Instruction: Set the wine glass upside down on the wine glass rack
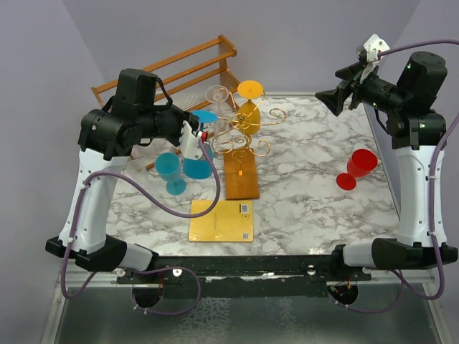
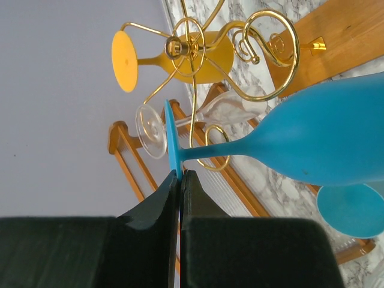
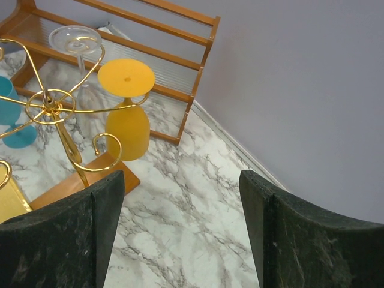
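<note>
The left pincer point(image 2: 180, 175) is clenched on the flat foot of the blue wine glass point(image 2: 324, 138), held upside down just beside the gold rack point(image 2: 191, 47). It looks light, smooth and easy to break or slip. The right pincer point(image 3: 180, 186) gapes, holding nothing.

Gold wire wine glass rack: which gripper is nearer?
Left. The left gripper, shut on a blue wine glass, is beside the gold wire rack; the right gripper hangs open far right of it.
</note>
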Tool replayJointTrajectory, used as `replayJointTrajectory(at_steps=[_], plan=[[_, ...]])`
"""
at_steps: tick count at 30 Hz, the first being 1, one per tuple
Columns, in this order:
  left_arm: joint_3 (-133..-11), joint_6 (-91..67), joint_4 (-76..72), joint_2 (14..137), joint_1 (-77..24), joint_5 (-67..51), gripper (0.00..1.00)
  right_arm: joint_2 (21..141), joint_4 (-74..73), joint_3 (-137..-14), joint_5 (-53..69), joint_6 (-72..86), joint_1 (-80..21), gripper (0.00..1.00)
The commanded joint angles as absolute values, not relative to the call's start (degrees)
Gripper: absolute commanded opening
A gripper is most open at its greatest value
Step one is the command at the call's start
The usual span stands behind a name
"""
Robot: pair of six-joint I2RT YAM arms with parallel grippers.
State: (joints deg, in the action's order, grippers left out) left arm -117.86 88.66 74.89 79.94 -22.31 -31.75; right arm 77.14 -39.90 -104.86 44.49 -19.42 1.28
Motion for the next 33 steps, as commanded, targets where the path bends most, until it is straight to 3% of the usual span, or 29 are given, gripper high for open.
replayJointTrajectory(at_steps=[1, 12, 25, 30, 33], plan=[[-117.28, 92.73, 72.61, 81.43, -23.88, -33.97, 0.00, 75.74, -39.64, -103.93, 43.44, -19.86, 1.41, 0.77], [-115.82, 93.04, 67.64, 84.86, -26.93, -32.69, 0.00, 74.38, -39.54, -102.94, 42.56, -20.02, 1.41, 0.79], [-109.75, 82.49, 58.50, 83.86, -27.07, -22.00, 0.00, 73.40, -38.87, -100.92, 41.59, -20.30, 1.41, 0.82], [-109.43, 79.09, 57.78, 82.79, -27.13, -19.05, 0.00, 73.42, -38.09, -100.07, 39.58, -20.04, 1.41, 0.98], [-109.48, 77.33, 57.66, 82.40, -27.07, -17.64, 0.00, 73.39, -37.72, -99.76, 38.52, -19.96, 1.41, 1.00]])
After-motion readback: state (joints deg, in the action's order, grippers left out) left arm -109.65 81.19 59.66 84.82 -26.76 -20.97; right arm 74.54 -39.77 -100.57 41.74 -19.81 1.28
